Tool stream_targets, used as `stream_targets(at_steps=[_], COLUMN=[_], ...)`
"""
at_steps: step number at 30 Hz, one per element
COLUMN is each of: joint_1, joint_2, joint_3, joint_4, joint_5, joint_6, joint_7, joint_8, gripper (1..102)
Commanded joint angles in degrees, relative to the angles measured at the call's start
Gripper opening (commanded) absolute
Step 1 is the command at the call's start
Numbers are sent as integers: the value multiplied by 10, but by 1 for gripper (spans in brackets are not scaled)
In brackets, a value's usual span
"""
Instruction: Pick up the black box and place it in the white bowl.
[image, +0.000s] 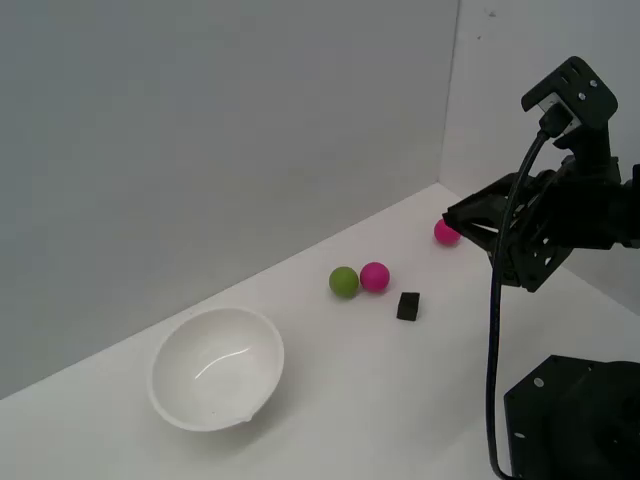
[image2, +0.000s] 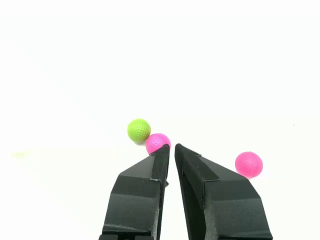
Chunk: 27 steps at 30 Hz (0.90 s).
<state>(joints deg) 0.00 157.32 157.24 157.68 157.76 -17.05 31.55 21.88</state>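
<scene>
The black box (image: 408, 306) is a tiny matte cube on the white table, just to the exterior view's right of a pink ball. The white bowl (image: 216, 367) sits upright and empty toward the exterior view's left. My gripper (image: 453, 219) hovers above the table beyond the box, near a second pink ball, and holds nothing. In the wrist view the gripper (image2: 171, 147) has its fingers nearly together with only a thin gap. Only a corner of the box shows in the wrist view, and the bowl does not show.
A green ball (image: 343, 282) (image2: 138, 130) and a pink ball (image: 375, 276) (image2: 158, 143) lie side by side near the box. Another pink ball (image: 446, 233) (image2: 248, 164) lies by the back wall. The black robot base (image: 575, 420) stands at the exterior view's lower right.
</scene>
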Motion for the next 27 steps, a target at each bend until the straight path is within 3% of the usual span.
stream_targets(at_steps=[1,27], joint_1=[-4,-4], joint_2=[6,11], joint_3=[8,11], joint_4=[1,2], joint_5=[3,1], joint_6=[-1,-2], joint_7=[6,6], joint_8=[4,1], gripper=[3,3])
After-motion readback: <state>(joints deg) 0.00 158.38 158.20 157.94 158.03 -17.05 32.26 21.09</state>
